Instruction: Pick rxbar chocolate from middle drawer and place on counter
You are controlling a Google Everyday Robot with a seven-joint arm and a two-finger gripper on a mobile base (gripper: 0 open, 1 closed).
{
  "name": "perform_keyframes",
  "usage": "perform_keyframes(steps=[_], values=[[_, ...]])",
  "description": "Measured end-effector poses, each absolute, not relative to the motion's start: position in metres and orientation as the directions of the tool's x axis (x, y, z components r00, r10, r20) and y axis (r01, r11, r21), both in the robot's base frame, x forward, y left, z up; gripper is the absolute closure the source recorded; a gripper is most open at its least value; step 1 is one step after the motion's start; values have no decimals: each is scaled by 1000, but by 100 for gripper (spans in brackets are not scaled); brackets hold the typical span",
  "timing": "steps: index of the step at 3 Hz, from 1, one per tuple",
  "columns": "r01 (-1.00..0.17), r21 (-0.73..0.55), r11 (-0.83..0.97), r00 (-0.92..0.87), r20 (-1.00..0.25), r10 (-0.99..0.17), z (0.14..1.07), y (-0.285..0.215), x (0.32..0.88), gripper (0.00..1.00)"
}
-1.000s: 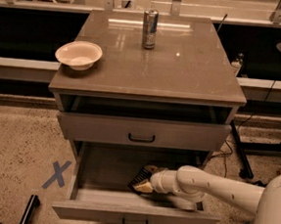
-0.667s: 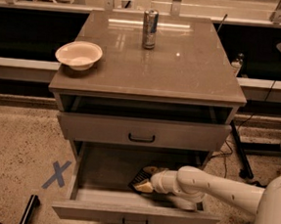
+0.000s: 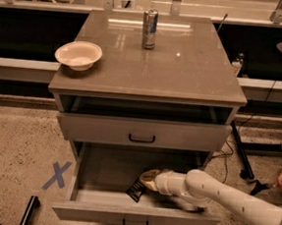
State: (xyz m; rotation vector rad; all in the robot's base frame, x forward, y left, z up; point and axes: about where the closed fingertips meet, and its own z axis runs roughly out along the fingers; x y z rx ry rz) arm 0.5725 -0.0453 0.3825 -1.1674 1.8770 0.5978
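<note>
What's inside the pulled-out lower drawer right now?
Inside the middle drawer are the black rxbar chocolate and the gripper right at it. The arm covers the drawer's right floor, so anything beneath it is hidden.

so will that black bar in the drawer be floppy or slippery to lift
The rxbar chocolate looks small and flat, so probably light and fairly stiff. Its wrapper may be slick and could slip. Flat, it should not roll; it lies tilted by the gripper in the middle drawer.
</note>
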Motion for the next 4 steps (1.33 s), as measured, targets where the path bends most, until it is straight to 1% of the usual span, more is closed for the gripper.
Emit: perform_keyframes(steps=[1, 2, 3, 4], values=[[-917, -45, 396, -148, -884, -443, 428, -40, 558, 100], [-941, -92, 326, -67, -894, -443, 478, -37, 537, 100], [-948, -118, 295, -45, -869, -493, 497, -35, 527, 82], [-942, -100, 321, -98, -833, -545, 483, -35, 534, 58]])
